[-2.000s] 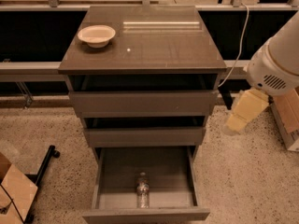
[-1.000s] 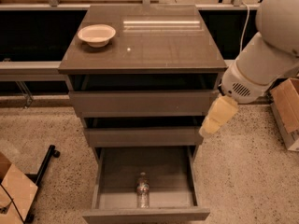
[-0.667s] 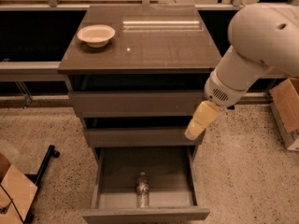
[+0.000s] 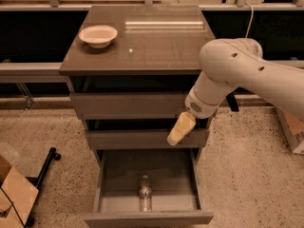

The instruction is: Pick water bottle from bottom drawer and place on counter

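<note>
The water bottle lies on its side in the open bottom drawer, near the middle front. The counter is the glossy grey-brown top of the cabinet. My gripper hangs from the white arm in front of the middle drawer's right part, above and to the right of the bottle, apart from it and holding nothing.
A white bowl stands on the counter's back left. The two upper drawers are slightly ajar. A cardboard box and a black stand foot are on the floor at left. Another box is at right.
My arm has swung from the right side leftward and forward, bringing the gripper from beside the cabinet to in front of the middle drawer. The bottle has not moved.
</note>
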Robot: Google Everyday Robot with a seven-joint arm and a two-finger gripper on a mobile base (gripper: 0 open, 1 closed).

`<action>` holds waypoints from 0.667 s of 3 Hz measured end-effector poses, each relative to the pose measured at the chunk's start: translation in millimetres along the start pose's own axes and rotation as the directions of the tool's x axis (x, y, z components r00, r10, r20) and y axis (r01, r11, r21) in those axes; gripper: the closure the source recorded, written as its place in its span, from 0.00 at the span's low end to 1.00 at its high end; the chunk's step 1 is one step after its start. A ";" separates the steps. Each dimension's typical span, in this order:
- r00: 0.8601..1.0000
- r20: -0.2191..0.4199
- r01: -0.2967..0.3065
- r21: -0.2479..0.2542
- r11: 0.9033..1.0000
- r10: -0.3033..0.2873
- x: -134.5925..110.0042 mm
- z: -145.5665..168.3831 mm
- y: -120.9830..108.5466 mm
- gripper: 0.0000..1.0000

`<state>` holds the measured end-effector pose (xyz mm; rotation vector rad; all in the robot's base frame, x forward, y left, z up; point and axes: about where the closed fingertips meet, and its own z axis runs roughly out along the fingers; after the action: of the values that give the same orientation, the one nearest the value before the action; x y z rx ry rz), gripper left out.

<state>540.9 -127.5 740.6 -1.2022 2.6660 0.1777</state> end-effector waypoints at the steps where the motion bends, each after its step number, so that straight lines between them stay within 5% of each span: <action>1: 1.000 0.002 -0.008 -0.001 1.000 0.008 -0.5 1.8 -0.4 0.00; 2: 0.997 -0.001 -0.075 -0.014 0.997 0.075 -1.9 17.9 0.8 0.00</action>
<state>544.0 -122.0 723.7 -1.1076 2.7163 0.2083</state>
